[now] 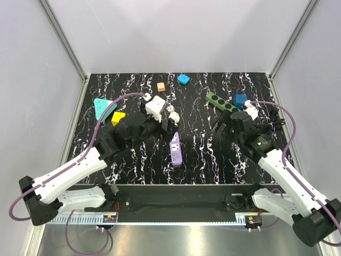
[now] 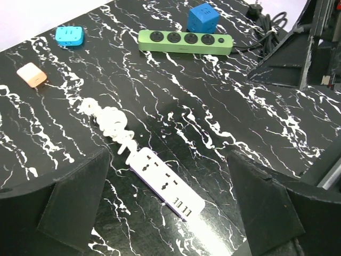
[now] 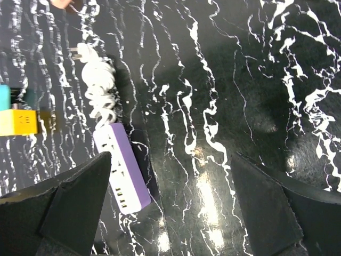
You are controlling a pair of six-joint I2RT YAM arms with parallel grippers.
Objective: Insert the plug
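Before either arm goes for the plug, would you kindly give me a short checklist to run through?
1. Left gripper open and empty: ok.
2. Right gripper open and empty: ok.
3. Purple power strip lying flat, sockets facing up: ok.
4. Plug lying free at the end of the coiled white cable, nothing on top of it: ok.
5. Enough cable slack for the plug to reach a socket: cannot tell.
6. Green power strip sockets unoccupied: ok.
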